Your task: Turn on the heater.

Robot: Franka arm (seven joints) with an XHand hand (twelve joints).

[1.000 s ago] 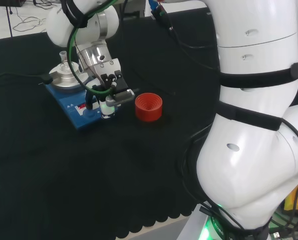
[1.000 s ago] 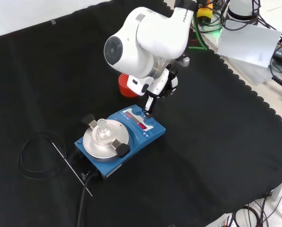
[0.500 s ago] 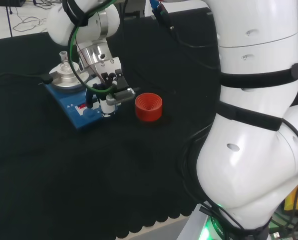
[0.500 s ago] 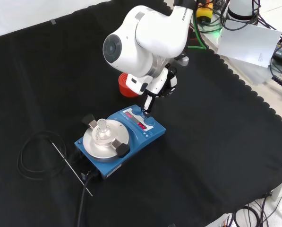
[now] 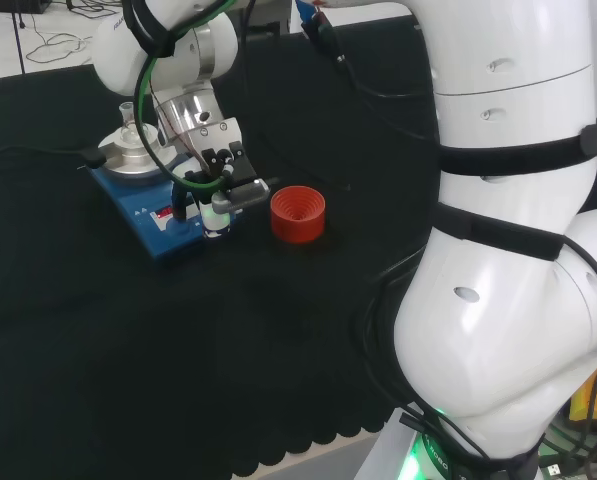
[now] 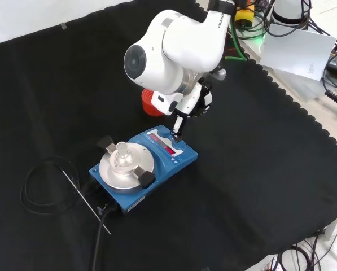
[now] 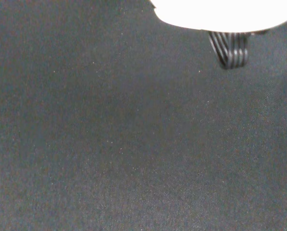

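The heater (image 5: 150, 228) is a blue box with a round silver plate (image 5: 131, 157) and a small clear glass piece standing on it. In the front view the heater (image 6: 174, 164) shows a red display (image 6: 171, 151) on its control panel. The hand (image 5: 216, 168) hangs over that panel's end, fingers pointing down. In the front view the hand (image 6: 195, 100) sits under the arm's big white link, and one dark straight finger (image 6: 178, 125) reaches down to the panel's knob area. It holds nothing. The wrist view shows black cloth and a blurred white part of the hand (image 7: 220, 12).
A red ribbed ring stand (image 5: 298, 214) sits on the cloth just right of the heater in the head view, behind the arm's link in the front view (image 6: 150, 105). A coiled black cable (image 6: 41, 186) and a thin metal rod (image 6: 86, 202) lie by the heater's plate end.
The hand rose a little off the panel half a second ago and has come back down to about where it was. The heater and the red ring have not moved.
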